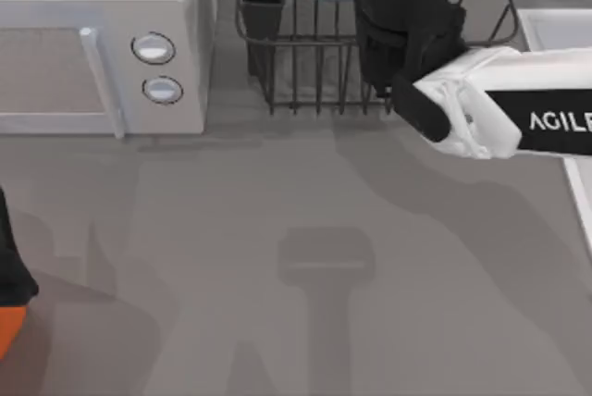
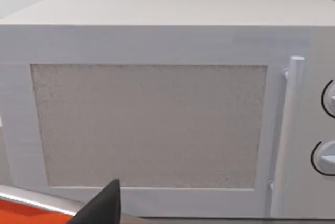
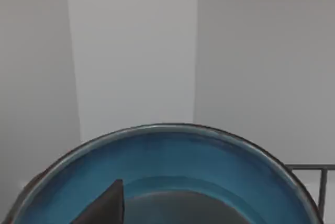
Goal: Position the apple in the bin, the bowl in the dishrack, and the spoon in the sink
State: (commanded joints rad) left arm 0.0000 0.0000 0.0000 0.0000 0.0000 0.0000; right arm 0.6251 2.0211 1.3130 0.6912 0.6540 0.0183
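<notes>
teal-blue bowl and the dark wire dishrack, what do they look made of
The teal-blue round bowl looks like glazed ceramic: glossy blue inside, thin darker rim. The dark wire dishrack looks like coated metal: thin, straight upright bars. Both are guesses from looks.

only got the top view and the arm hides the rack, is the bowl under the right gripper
observer: yes. The right wrist view has the bowl close below the right gripper, its open side toward the camera.
operator: is it at the rack yet
observer: a bar of the rack shows just past the bowl's rim in that view. I cannot tell whether the bowl rests on the rack.
operator: what's the left arm doing
observer: the left arm is parked at the table's left edge, and its wrist view faces the shut door of the microwave.
</notes>
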